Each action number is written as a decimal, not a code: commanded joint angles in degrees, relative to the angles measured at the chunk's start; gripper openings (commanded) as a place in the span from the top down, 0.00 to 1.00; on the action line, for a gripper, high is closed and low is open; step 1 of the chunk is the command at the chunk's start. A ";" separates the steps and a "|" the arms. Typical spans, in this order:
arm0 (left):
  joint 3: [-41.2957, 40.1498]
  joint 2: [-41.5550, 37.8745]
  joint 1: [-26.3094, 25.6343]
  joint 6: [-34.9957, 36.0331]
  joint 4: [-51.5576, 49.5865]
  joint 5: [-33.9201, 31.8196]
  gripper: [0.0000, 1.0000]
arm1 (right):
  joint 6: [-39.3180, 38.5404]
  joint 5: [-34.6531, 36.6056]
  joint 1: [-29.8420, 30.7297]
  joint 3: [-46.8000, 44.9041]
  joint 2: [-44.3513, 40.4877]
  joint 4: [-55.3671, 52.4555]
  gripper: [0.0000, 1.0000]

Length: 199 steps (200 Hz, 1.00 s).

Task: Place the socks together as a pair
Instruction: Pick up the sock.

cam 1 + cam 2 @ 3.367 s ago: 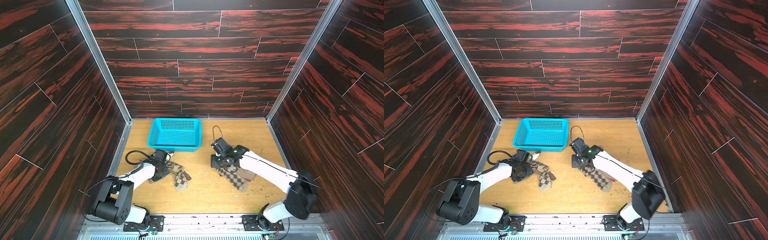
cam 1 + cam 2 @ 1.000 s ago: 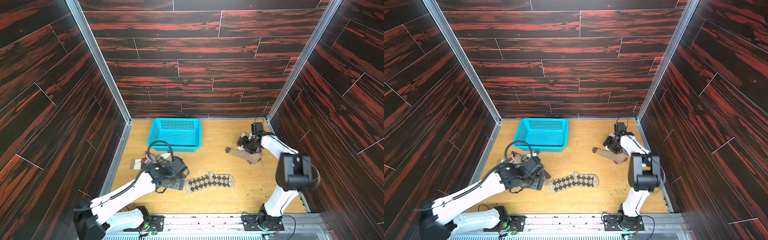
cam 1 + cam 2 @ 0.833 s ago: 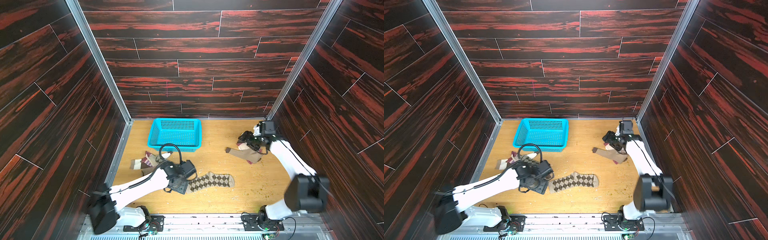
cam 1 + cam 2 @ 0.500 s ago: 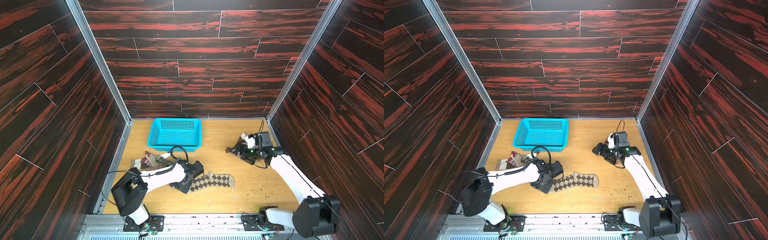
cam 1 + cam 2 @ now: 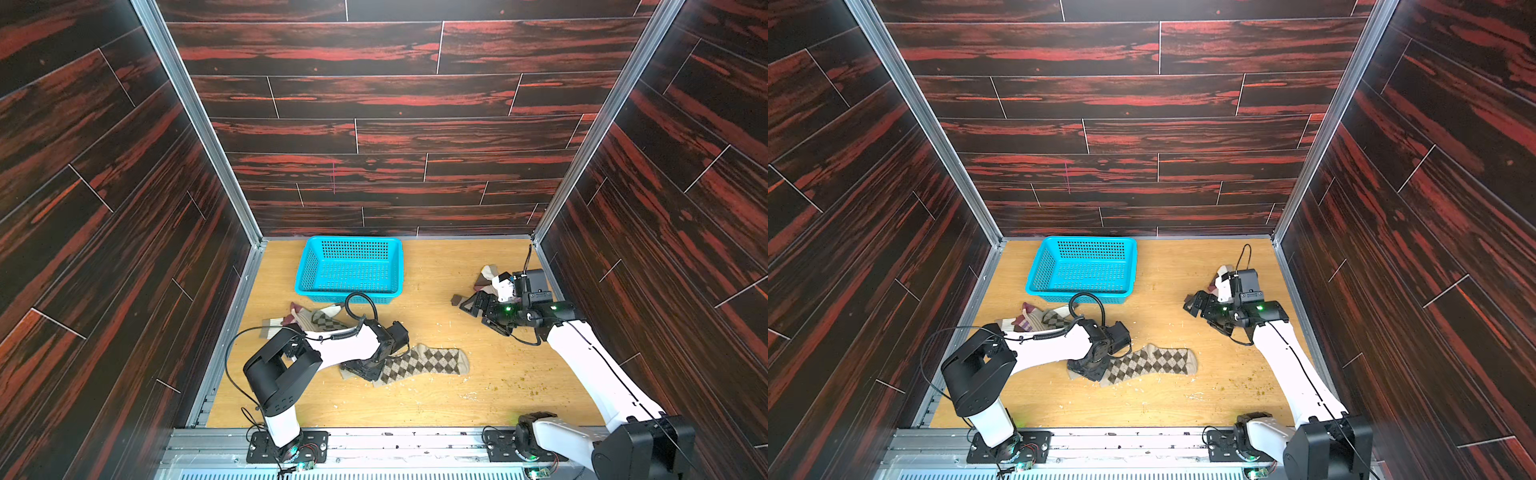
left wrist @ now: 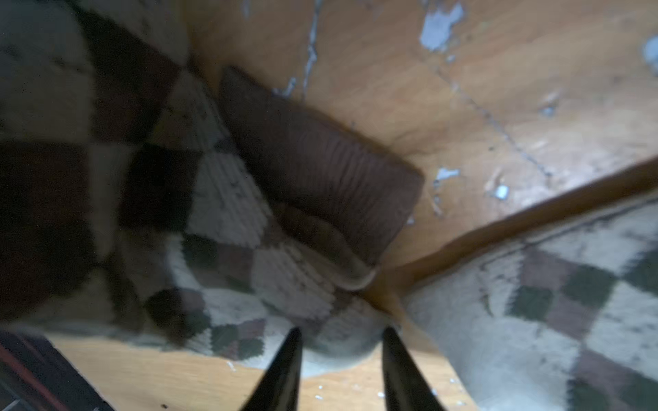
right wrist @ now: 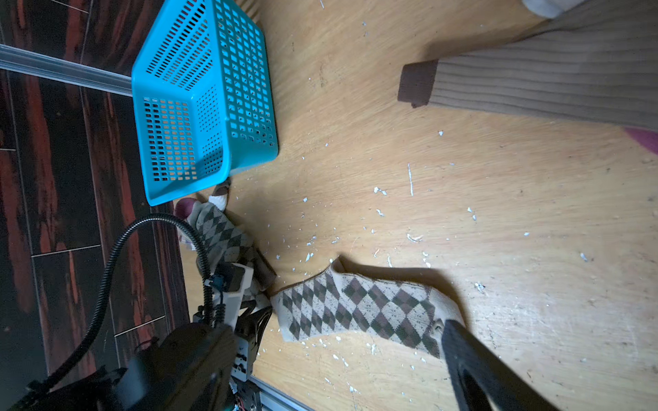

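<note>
One tan-brown argyle sock (image 5: pixel 419 363) (image 5: pixel 1148 365) (image 7: pixel 359 313) lies flat mid-table. A second argyle sock (image 6: pixel 220 220) (image 7: pixel 220 231), with another sock's brown cuff (image 6: pixel 320 167) under it, lies bunched just to its left, under my left arm. My left gripper (image 5: pixel 365 369) (image 5: pixel 1094 370) (image 6: pixel 341 356) is low over it, its jaws narrowed but still apart, with the sock's pale edge between the tips. My right gripper (image 5: pixel 473 306) (image 5: pixel 1198 307) hovers open and empty over a plain tan sock (image 7: pixel 541 82) with a brown cuff (image 5: pixel 457 300). Both of its fingers (image 7: pixel 477 366) show in the right wrist view.
A blue mesh basket (image 5: pixel 349 240) (image 5: pixel 1084 241) (image 7: pixel 199 99) stands at the back centre. Loose socks (image 5: pixel 299 318) (image 5: pixel 1030 318) are heaped at the left in front of it. More socks (image 5: pixel 488 276) lie by the right wall. White flecks litter the wooden table (image 5: pixel 436 407).
My left arm has slid right to the flat argyle sock's cuff end and its jaws have narrowed. My right gripper has opened wider and moved over to the back right heap.
</note>
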 commanded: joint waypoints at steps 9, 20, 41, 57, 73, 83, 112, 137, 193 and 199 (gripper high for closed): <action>-2.47 1.74 1.24 0.09 2.83 0.68 0.82 | -0.12 -0.75 0.54 0.10 -0.77 -1.25 0.07; -1.67 0.38 1.29 -0.13 1.36 0.73 0.88 | -0.05 -0.79 0.60 0.20 -0.77 -1.42 0.07; -0.23 -5.93 1.90 -1.42 -1.09 1.58 0.92 | -0.14 -0.79 0.62 0.25 -1.03 -1.65 0.08; 2.09 -10.47 2.78 -2.34 -4.65 2.80 0.93 | -0.15 -0.79 0.77 0.05 -1.04 -1.70 0.08; 5.54 -14.93 3.29 -2.97 -9.22 3.32 0.93 | -0.06 -0.79 0.83 -0.06 -1.20 -1.80 0.08; 8.31 -17.94 3.85 -3.67 -11.17 3.30 0.94 | -0.07 -0.79 0.85 -0.21 -1.30 -1.72 0.08; 18.26 -23.94 4.96 -4.13 -13.94 2.60 0.93 | 0.11 -0.79 0.89 0.02 -0.73 -1.55 0.08; 29.00 -23.14 6.39 -4.60 -16.15 5.13 0.94 | 0.32 -0.46 0.98 0.19 -0.25 -1.36 0.08; 46.16 -14.89 6.40 -9.17 -7.79 15.51 0.94 | 0.05 3.93 1.01 2.67 0.45 -3.85 0.08; 47.41 -13.90 6.40 -10.14 -6.31 16.63 0.94 | 0.25 4.95 0.96 3.06 0.37 -4.20 0.08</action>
